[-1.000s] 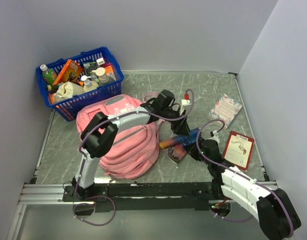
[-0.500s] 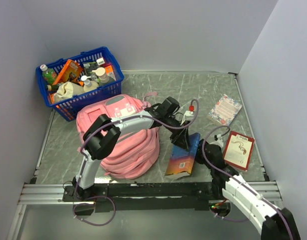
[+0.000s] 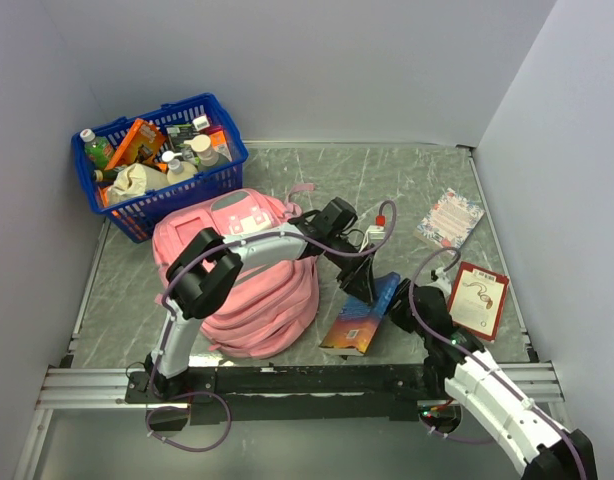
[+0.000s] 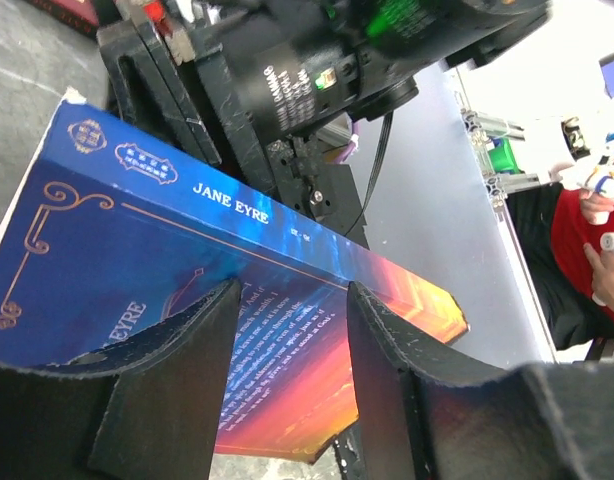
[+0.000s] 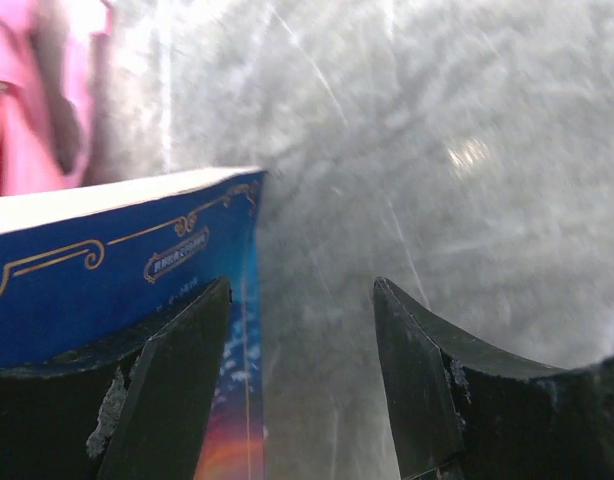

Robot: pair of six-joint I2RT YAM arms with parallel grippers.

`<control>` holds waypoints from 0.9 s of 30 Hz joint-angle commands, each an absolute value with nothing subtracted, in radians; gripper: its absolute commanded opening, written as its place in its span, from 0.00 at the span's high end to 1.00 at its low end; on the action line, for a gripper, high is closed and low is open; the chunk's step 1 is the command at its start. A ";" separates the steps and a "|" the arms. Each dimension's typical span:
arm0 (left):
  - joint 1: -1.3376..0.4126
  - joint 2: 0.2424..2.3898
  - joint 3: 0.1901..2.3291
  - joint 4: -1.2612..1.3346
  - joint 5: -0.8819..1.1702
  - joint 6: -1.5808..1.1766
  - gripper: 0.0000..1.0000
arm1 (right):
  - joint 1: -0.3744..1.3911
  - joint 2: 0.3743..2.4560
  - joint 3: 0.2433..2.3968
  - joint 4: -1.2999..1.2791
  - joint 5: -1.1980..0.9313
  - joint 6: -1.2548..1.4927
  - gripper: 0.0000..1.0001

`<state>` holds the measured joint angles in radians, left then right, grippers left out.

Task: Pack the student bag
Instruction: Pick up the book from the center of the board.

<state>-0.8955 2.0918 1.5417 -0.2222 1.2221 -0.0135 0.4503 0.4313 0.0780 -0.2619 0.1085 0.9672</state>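
Observation:
The student bag (image 3: 249, 275), a large pink backpack, lies left of centre; its edge shows in the right wrist view (image 5: 17, 120). A blue-and-orange book titled Jane Eyre (image 3: 355, 322) rests tilted on the table just right of the bag. My left gripper (image 3: 365, 288) reaches over the bag and hovers open at the book's far end; the cover (image 4: 187, 240) shows between its spread fingers (image 4: 294, 290). My right gripper (image 3: 400, 308) is open at the book's right edge. Its left finger overlaps the book's corner (image 5: 107, 270), with bare table between the fingers (image 5: 302, 285).
A blue plastic basket (image 3: 162, 160) full of bottles and packets stands at the back left. A floral booklet (image 3: 451, 218) and a red-covered book (image 3: 479, 296) lie at the right. Grey walls close in on the left, back and right. The right arm's body (image 4: 317, 70) is just right of the book.
The book has turned beside the bag, its orange end now nearer the front edge, and is still tilted. Both grippers moved forward with it; the right one only slightly.

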 commanded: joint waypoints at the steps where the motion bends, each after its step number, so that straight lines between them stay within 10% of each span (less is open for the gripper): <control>1: -0.977 2.131 1.480 -0.233 1.167 -0.057 0.47 | 0.457 0.456 0.254 -0.317 0.060 1.081 0.33; 27: -0.910 2.091 1.393 -0.081 1.103 -0.167 0.51 | 0.451 0.493 0.420 -0.422 -0.066 1.201 0.31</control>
